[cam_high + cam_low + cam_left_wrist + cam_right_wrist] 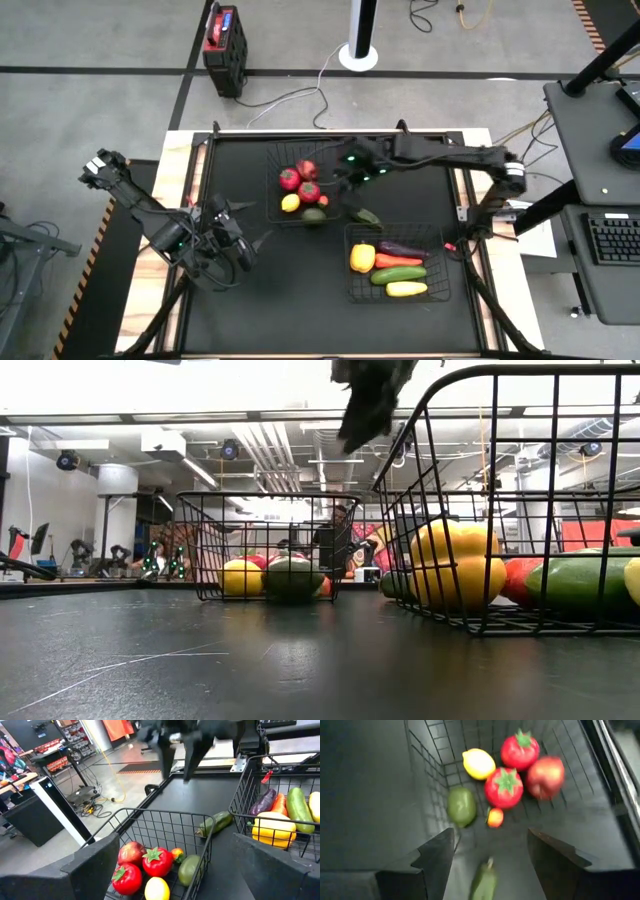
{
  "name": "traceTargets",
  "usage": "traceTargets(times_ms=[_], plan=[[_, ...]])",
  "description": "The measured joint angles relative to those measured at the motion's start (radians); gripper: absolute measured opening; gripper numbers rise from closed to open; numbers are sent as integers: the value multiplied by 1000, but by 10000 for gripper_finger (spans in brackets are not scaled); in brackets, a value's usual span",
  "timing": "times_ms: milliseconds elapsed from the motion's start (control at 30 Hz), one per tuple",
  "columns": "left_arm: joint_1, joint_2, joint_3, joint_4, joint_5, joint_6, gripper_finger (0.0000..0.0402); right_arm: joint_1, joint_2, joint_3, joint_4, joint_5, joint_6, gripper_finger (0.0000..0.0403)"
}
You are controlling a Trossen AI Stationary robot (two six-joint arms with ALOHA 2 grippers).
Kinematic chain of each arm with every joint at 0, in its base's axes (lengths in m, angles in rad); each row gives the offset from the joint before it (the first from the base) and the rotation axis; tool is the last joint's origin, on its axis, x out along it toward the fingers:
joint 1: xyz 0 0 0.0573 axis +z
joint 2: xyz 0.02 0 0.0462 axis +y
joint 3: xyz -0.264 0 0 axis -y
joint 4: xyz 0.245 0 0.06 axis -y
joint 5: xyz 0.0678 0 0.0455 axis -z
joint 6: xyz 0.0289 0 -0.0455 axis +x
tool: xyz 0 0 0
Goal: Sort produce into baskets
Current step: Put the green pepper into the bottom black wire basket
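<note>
Right gripper (352, 178) reached across from table's right side, hovered above far basket (272, 160) edge, fingers (434, 857) spread wide, nothing between them. Left gripper (240, 245) waited over mat's near-left part, fingers (95, 865) apart, empty. Green pepper (367, 215) lay on black mat (300, 300) between baskets, just outside near basket (352, 290). Far basket held two tomatoes (508, 787), red apple (546, 776), lemon (478, 763), green avocado-like piece (461, 806), small orange piece (495, 817). Near basket held yellow pepper (362, 257), eggplant (402, 249), carrot (395, 261), cucumber (398, 274), yellow piece (405, 289).
</note>
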Motion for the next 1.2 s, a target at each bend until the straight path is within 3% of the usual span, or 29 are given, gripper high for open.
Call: traceTargets(times_ms=[233, 400, 500, 833, 1200], plan=[[0, 0, 0, 12, 5, -5, 362, 0, -134, -7, -240, 9, 258, 238], [0, 0, 0, 15, 6, -6, 362, 0, -167, -47, -345, 142, 439, 237], [0, 0, 0, 16, 6, -6, 362, 0, -158, -81, -358, 160, 501, 237], [0, 0, 0, 15, 6, -6, 362, 11, -40, -182, -324, 187, 482, 237], [0, 0, -11, 15, 7, -13, 362, 11, -16, -355, -93, 173, 448, 237]])
